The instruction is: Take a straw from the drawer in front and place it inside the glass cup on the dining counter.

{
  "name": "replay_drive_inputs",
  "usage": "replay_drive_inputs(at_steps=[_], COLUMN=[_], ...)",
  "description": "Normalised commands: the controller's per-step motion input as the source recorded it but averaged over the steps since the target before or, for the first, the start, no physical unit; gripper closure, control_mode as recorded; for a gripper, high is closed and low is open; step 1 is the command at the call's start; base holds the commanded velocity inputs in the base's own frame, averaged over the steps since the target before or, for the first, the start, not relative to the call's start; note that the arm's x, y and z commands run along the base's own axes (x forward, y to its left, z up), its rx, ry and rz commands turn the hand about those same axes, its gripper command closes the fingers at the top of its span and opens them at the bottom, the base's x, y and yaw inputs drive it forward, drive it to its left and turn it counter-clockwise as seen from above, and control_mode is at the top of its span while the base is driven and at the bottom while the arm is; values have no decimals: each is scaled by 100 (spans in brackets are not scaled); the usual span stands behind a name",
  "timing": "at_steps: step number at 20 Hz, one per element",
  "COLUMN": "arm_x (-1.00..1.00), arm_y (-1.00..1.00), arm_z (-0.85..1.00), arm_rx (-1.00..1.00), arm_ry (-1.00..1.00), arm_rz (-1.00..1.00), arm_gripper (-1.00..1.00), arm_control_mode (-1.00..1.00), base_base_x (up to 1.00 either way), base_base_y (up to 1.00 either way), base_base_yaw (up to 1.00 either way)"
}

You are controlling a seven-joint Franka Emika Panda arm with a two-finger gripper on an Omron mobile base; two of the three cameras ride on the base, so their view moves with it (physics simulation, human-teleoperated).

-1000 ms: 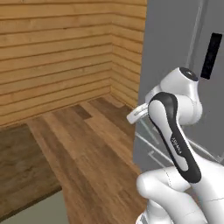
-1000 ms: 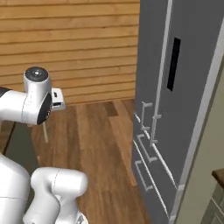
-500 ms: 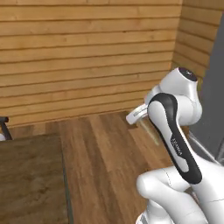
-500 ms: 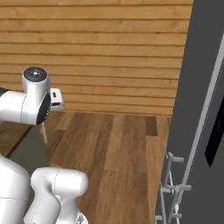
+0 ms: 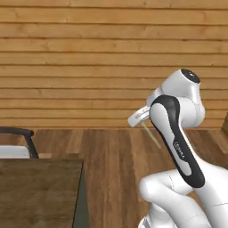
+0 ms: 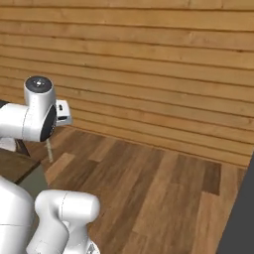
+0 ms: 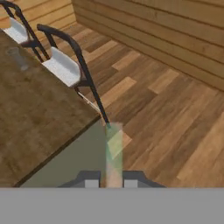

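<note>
**Thin pale straw pinched in the claw, carried above the floor beside the bar top**

Clamped tight between the two small dark fingertips of the gripper (image 7: 110,183): a very thin, straight, whitish straw (image 7: 114,151), reaching away from the hand in the hand view. Seen from the left base view as a pale sliver (image 5: 151,134) slanting down from the white hand, against brown floor planks (image 5: 116,151); from the right base view as a short pale stick (image 6: 49,150) hanging below the hand. Held in the air, touching nothing else.

Below and to the left in the hand view, the long dark-brown wooden dining counter (image 7: 35,109) with its sage-green side. Far up that top, near the left edge of the view, a small clear straight-sided glass cup (image 7: 16,57), faint against the wood, well apart from the straw. Along the far edge of the counter, two black-framed stools with white seats (image 7: 63,66). Behind everything, a wall of horizontal light-wood boards (image 6: 149,64).
</note>
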Motion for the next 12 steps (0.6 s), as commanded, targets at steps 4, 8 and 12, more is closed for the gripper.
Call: replay_drive_inputs(at_steps=[4,8,12], arm_x=[0,0,0], arm_y=[0,0,0], arm_z=[0,0,0], arm_rx=[0,0,0], arm_ry=[0,0,0], arm_rz=[0,0,0], arm_gripper=[100,100,100], arm_control_mode=[100,100,100], base_base_x=[100,100,100], base_base_y=[-50,-49,-46], base_base_yaw=[43,44,46])
